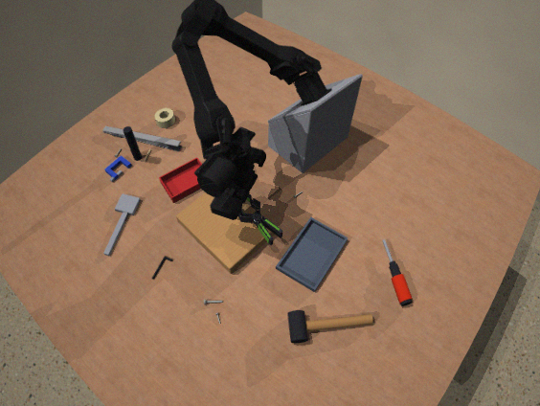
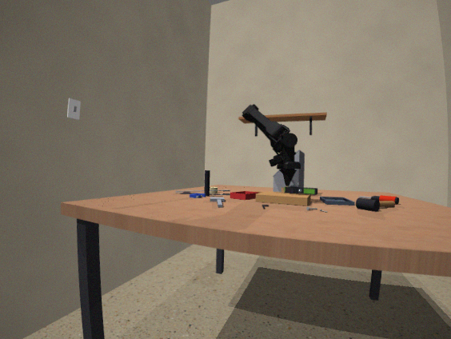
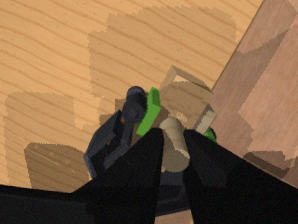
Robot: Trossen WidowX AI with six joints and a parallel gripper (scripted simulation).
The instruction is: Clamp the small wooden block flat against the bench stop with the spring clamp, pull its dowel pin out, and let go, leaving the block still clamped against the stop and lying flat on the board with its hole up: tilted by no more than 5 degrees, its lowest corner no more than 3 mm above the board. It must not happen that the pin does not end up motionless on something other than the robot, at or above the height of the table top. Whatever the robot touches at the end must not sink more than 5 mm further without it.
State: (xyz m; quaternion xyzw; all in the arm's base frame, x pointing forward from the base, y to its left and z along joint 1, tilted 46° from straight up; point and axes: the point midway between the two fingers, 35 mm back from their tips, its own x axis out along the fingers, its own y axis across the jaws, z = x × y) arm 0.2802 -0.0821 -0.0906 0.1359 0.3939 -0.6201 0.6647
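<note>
My gripper [image 1: 247, 209] reaches down over the right edge of the wooden board [image 1: 220, 234]. In the wrist view the two black fingers are shut on a pale round dowel pin [image 3: 174, 137]. The small wooden block [image 3: 188, 94] lies just beyond the pin, at the board's edge. The spring clamp [image 1: 264, 228], black with green pads, sits around the block; one green jaw [image 3: 152, 111] shows beside the pin. In the exterior view the gripper [image 2: 289, 176] stands just above the clamp [image 2: 300, 190] and the board [image 2: 283, 197]. The bench stop and the block's hole are hidden.
A grey tray [image 1: 312, 254] lies right of the board and a red tray [image 1: 182, 179] left of it. A mallet [image 1: 326, 325], a screwdriver [image 1: 397, 280], loose screws [image 1: 213, 302] and a hex key [image 1: 162, 266] lie in front. A grey housing [image 1: 313, 124] stands behind.
</note>
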